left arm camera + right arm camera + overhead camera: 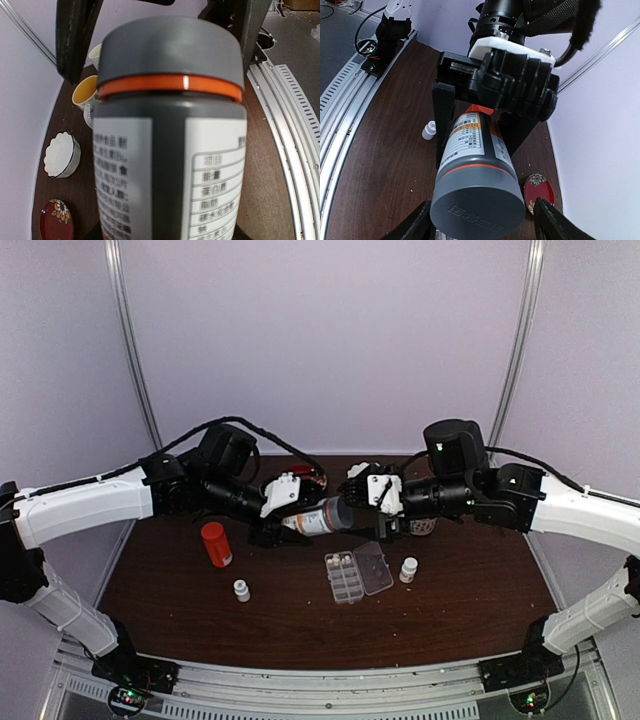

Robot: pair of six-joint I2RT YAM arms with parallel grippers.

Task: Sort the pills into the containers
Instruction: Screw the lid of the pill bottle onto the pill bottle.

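Note:
A grey-capped bottle with an orange ring and a printed label hangs tilted above the table. My left gripper is shut on its body. The grey cap points at my right gripper. That gripper's jaws stand on either side of the cap, open, with a narrow gap at the right finger. The clear pill box lies below with its lid folded open. Pale specks of pills show in its cells. In the left wrist view the bottle hides my own fingers.
An orange-red bottle stands at the left. Small white bottles stand at the front left and right of the box. A red flowered dish, a white scalloped dish and a yellow cup sit by the back wall.

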